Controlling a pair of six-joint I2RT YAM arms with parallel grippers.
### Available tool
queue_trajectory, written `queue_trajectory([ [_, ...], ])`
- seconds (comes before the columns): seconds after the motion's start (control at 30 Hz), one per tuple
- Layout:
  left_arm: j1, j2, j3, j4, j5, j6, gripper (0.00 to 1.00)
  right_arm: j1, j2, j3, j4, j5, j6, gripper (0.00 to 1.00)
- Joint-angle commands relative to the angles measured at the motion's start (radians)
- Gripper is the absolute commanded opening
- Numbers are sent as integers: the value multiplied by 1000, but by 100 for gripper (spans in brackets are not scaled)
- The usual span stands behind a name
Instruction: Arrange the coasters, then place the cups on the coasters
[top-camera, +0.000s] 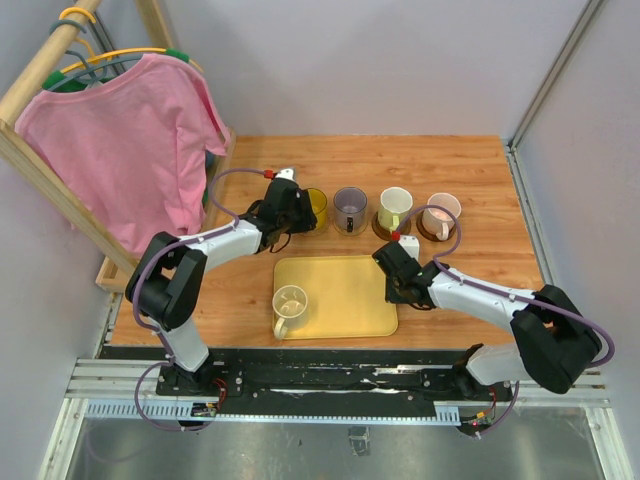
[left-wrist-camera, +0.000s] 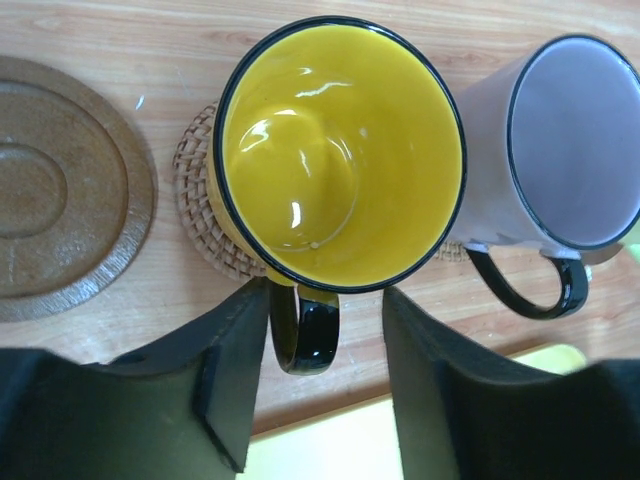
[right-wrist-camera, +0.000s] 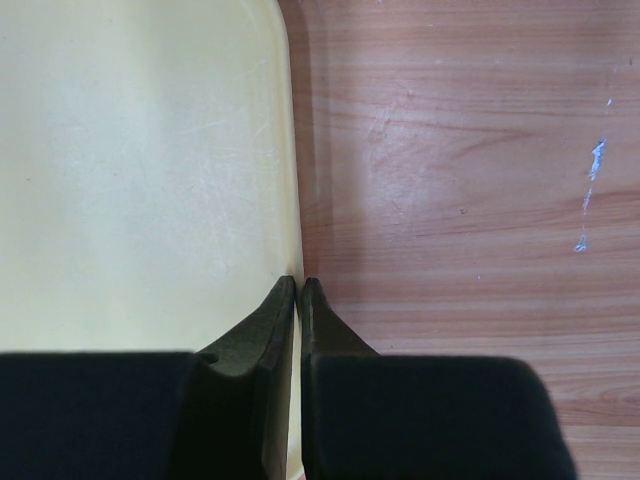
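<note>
A yellow cup (left-wrist-camera: 340, 150) stands on a tan woven coaster (left-wrist-camera: 196, 205), with its black handle (left-wrist-camera: 305, 335) pointing at my left gripper (left-wrist-camera: 325, 300). The left gripper is open, and the handle sits loose between its fingers. An empty dark brown coaster (left-wrist-camera: 60, 190) lies to the left of it. A purple-grey cup (left-wrist-camera: 570, 140) stands to its right. From above, the yellow cup (top-camera: 316, 205), the purple-grey cup (top-camera: 349, 208), a white cup (top-camera: 394, 208) and a pink cup (top-camera: 440, 213) form a row. A cream cup (top-camera: 290, 301) sits on the tray. My right gripper (right-wrist-camera: 298, 285) is shut on the tray's right edge.
The yellow tray (top-camera: 345, 300) lies at the near middle of the wooden table. A wooden rack with a pink shirt (top-camera: 140, 140) stands at the left. Grey walls close in the back and the right side.
</note>
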Motion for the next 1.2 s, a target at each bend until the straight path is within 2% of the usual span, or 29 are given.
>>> queue_trajectory([
  [0.0, -7, -40, -2, 0, -15, -7, 61, 18, 43, -33, -83, -26, 13, 1],
  [0.07, -10, -59, -17, -5, -14, -9, 67, 18, 40, -35, -83, -27, 14, 1],
  [0.3, -14, -140, -76, -10, 7, -12, 71, 17, 42, -39, -79, -25, 20, 1],
  [0.4, -15, -141, -86, -3, 18, -11, 73, 18, 46, -37, -73, -29, 18, 1],
  [0.73, -14, -99, -83, 18, 32, -9, 89, 19, 26, -50, -74, -25, 22, 1],
  [0.93, -16, -92, -87, 47, 66, -12, 93, 19, 30, -52, -73, -26, 25, 1],
  [1.17, -21, -70, -90, 90, 103, -9, 92, 19, 32, -52, -69, -26, 27, 1],
])
